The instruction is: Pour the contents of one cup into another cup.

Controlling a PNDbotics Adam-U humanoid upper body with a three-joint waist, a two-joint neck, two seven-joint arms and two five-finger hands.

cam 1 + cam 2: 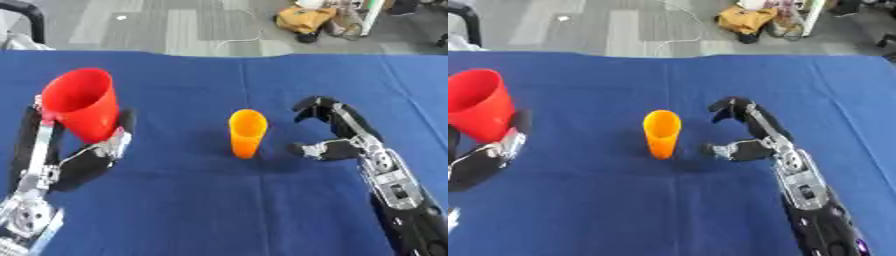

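The left robot hand (87, 155) is holding a red cup (81, 104) up off the bench (219, 210), w/ fingers and thumb curled round the cup's lower part. The cup is sitting above the palm, mouth tipped up and a bit toward the far side; its inside isn't showing enough to tell what's in it. The left arm is coming in from the lower left corner, silver links along the wrist.

The right robot hand (337, 135) is hovering low over the blue cloth, spread wide in a C shape: fingers arching over the top, thumb reaching in below, nothing between them. The opening is facing toward the robot's left.

An orange cup (247, 133) is standing upright on the bench just left of the right robot hand's fingertips, close but not touching as far as the views show. It's also well to the right of the left robot hand and lower than the red cup. Its mouth is open upward; contents can't be made out.

The bench is covered edge to edge w/ a dark blue cloth, a faint crease running down the middle behind the orange cup. Beyond the far edge, well past both robot hands, grey floor is showing, w/ a yellow-brown bag (304, 19) lying on it.
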